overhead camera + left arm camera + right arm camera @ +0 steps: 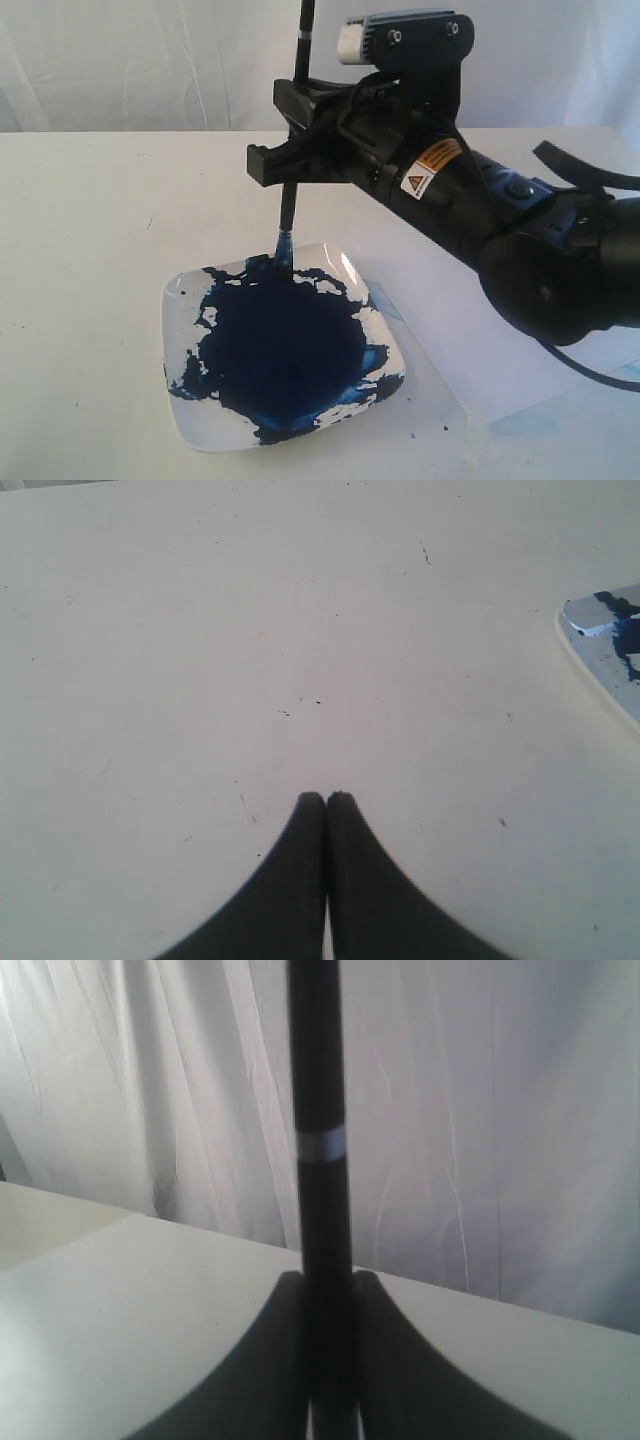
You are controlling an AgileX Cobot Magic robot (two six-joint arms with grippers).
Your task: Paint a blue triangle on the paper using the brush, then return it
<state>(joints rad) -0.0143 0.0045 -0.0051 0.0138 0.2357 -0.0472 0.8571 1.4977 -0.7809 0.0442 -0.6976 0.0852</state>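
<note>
My right gripper [275, 160] is shut on the brush [290, 205], holding its black handle upright. The blue bristles touch the far edge of the white square plate [185, 300], which is smeared with dark blue paint. In the right wrist view the brush [320, 1110] stands between the closed fingers [285, 1330], silver band above them. The paper [470, 350] lies flat to the right of the plate, partly under my right arm; no blue triangle shows on its visible part. My left gripper [326, 798] is shut and empty over bare table.
The plate's corner [600, 645] shows at one edge of the left wrist view. A pale blue smear [625, 370] marks the table near the paper's right edge. White curtain [150, 60] hangs behind the table.
</note>
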